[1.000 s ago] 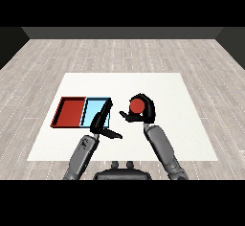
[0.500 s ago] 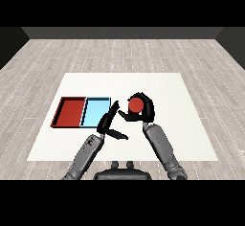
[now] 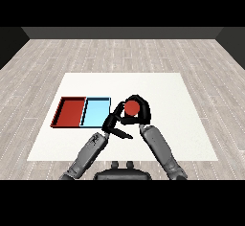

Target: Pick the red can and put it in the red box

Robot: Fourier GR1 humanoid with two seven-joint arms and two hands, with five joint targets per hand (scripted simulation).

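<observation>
Can [image 3: 132,107] sits wrapped in the right hand [image 3: 139,116], right of the blue tray [image 3: 96,112]; left hand [image 3: 114,123] relaxed alongside. Handover step: next, close the left hand on the can to take it from the right.

On the table [image 3: 186,124] two trays lie side by side, touching: one tray [image 3: 71,112] at the left, the other [image 3: 96,111] just right of it. Right of both sits the can [image 3: 132,107] (inside the right hand [image 3: 139,112]), with the left hand [image 3: 112,123] just before it.
</observation>
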